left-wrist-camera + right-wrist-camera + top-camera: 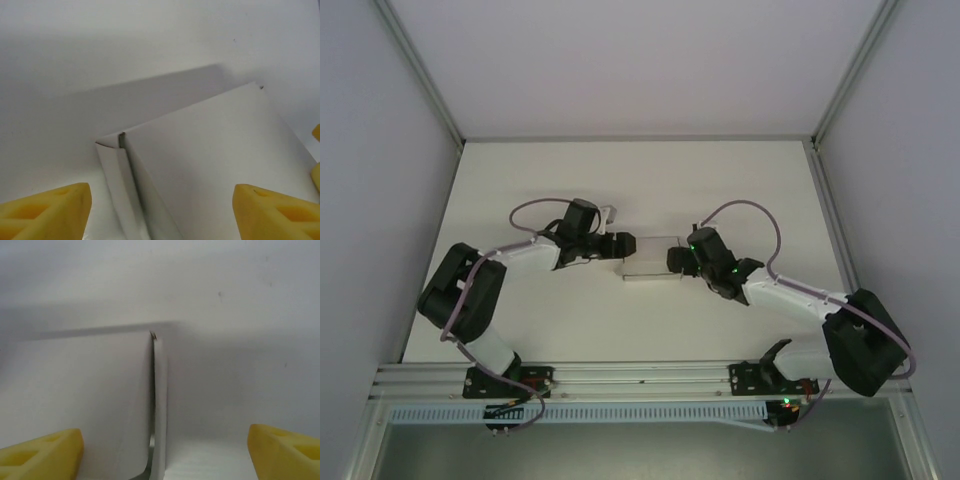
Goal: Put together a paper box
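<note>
Even, soft white light; faint shadows; blurry, low-contrast wrist views.

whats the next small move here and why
Probably close the right tool gently on the thin white card box: its yellow fingers stand wide apart either side of a gaping seam. The left tool, also open, straddles the other end.

paper box [650, 262] mid-worktop [620, 180], left end effector [626, 245] and right end effector [672, 260] crowding its two ends, fingers spread wide; open worktop beyond and nearer; side walls [380, 150] bounding the room
</note>
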Controlling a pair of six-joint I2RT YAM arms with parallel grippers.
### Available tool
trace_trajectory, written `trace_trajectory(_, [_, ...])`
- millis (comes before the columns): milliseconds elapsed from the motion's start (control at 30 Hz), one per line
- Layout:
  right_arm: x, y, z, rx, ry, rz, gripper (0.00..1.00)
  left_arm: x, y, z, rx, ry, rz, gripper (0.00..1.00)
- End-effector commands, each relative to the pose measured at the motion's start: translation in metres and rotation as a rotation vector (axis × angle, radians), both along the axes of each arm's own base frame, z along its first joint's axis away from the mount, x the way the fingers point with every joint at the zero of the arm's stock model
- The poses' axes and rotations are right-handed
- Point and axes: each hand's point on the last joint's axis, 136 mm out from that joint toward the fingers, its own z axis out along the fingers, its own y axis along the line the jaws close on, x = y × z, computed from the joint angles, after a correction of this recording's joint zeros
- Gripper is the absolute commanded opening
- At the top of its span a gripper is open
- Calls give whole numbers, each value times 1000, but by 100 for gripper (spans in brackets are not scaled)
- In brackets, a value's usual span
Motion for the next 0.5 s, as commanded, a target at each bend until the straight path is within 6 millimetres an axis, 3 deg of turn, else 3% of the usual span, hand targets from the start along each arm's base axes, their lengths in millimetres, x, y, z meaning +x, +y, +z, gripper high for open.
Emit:
trace_trajectory(0, [-7,3,-18,71,37,-10,75,-11,-2,-14,-27,41,-21,69])
trace_trajectory(167, [-19,0,-39,112,81,-29,65,-19,-4,-23,-66,73,-29,65])
trace_trajectory(300, [-20,2,-41,127,83,-26,58,-20,-7,-25,-89,72,-31,58])
trace_trajectory(367, [-18,3,-37,125,74,-20,59,-19,-7,-28,-92,75,-32,51])
trace_trajectory(467, [-14,2,-23,120,41,-28,67,-20,-9,-30,-115,82,-39,37])
